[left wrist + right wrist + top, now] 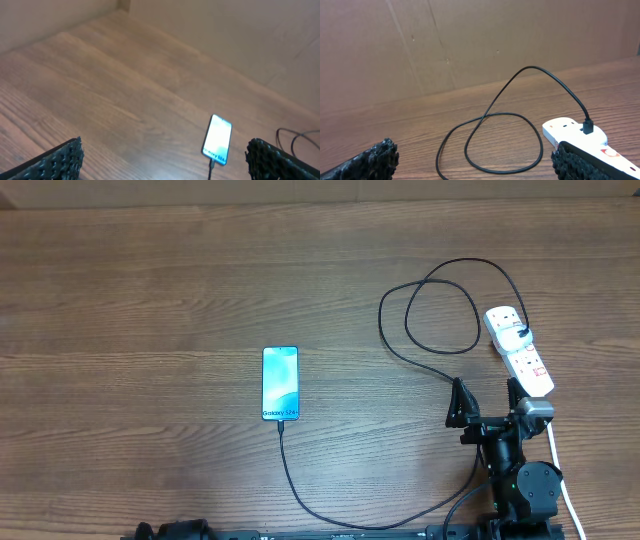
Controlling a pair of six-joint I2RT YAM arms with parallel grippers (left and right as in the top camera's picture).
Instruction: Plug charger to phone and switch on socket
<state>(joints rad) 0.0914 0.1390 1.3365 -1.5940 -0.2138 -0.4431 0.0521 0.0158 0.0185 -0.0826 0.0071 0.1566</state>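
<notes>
Looking mostly done, honestly. Going big to small, starting with the wooden table (120,300) carrying all of it.

Spotting the right gripper (475,152) at the lower right of the overhead view, gaping wide, gripping nothing, hanging just beside the near end of the socket (520,350). Finding the left gripper (163,152) spread just as wide and equally empty, hanging high by the bottom left edge, well apart from everything.

Seeing the socket lying at a slant on the right side, about mid-height. Seeing the phone (280,383) lying flat at centre frame with a glowing blue screen.

Tracing the charger (527,68) from its plug in the top end of the socket, looping left, dropping to the bottom edge, then climbing to the phone's lower edge and apparently sitting in the port there. So calling the plugging part finished, judging by that.

Leaving just the switches (538,368): too tiny for telling on from off, so guessing at one flip remaining, likely falling to the right gripper.
</notes>
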